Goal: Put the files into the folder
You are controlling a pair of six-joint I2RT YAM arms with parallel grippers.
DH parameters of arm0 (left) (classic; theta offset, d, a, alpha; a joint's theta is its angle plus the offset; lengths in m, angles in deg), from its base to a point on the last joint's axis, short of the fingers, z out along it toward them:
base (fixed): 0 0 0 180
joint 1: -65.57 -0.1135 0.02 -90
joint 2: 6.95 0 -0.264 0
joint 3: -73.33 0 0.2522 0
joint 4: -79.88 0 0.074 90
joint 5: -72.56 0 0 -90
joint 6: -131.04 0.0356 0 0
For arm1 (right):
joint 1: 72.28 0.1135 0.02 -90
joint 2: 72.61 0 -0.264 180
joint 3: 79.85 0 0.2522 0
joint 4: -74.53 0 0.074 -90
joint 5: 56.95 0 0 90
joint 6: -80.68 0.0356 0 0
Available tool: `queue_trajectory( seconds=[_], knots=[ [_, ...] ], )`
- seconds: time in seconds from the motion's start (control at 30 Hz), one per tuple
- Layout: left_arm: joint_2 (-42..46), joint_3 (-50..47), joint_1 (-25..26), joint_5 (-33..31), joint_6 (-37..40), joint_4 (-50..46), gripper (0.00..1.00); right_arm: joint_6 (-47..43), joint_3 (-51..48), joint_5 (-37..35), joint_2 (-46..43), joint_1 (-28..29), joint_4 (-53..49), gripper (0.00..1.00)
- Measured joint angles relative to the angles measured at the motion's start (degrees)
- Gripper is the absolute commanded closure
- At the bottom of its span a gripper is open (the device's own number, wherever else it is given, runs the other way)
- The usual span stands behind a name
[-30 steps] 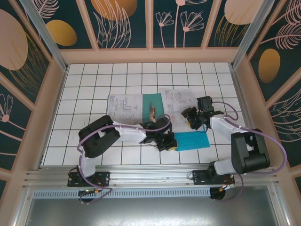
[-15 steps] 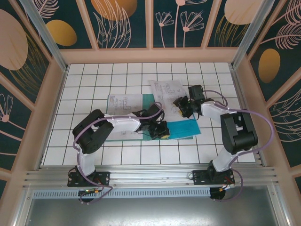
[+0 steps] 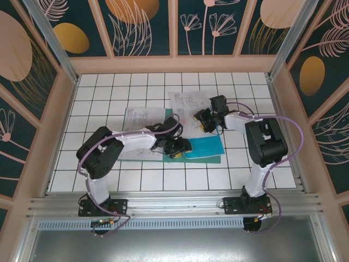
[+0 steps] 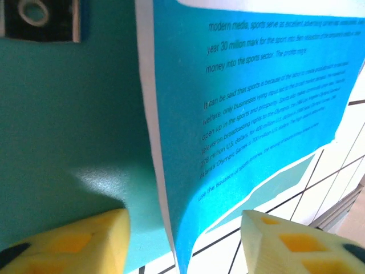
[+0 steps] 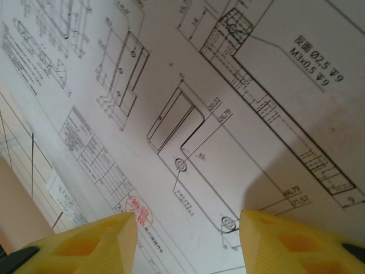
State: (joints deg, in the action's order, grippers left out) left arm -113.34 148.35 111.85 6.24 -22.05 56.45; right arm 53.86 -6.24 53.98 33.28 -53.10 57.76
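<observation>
Left gripper point(image 3: 179, 148): mine, jaws apart, empty, astride the blue sheet point(image 3: 204, 146) edge.
Blue sheet: on the folder point(image 4: 68, 114).
White drawing point(image 3: 188, 103): at folder's far side, under my open, empty right gripper point(image 3: 205, 121).

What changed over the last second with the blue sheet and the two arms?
The left gripper pulled the blue sheet left and away from the near edge, onto the right half of the folder, then opened and let it go. The right gripper, fingers apart, moved toward the far left, and the printed drawing sheet under it slid along. The folder and the white sheet on its left half stayed put.
</observation>
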Motion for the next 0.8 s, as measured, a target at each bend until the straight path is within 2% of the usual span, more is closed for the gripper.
queue_trajectory(
  seconds=[0.17, 0.47, 0.8],
  knots=[
    [1.51, -1.97, 0.00, -1.33, -3.15, 3.45, 0.29, 0.20, -1.97, 0.02, 0.26, -0.17, 0.74, 0.49],
    [1.51, -1.90, 0.00, -1.53, -7.96, 8.20, 0.24, 0.22, -7.96, 0.17, -4.04, -0.44, 2.97, 0.49],
    [1.57, -1.99, 0.00, -1.70, -11.19, 8.76, 0.28, 0.33, -13.40, 0.20, -8.70, -0.44, 3.04, 0.48]
  ],
)
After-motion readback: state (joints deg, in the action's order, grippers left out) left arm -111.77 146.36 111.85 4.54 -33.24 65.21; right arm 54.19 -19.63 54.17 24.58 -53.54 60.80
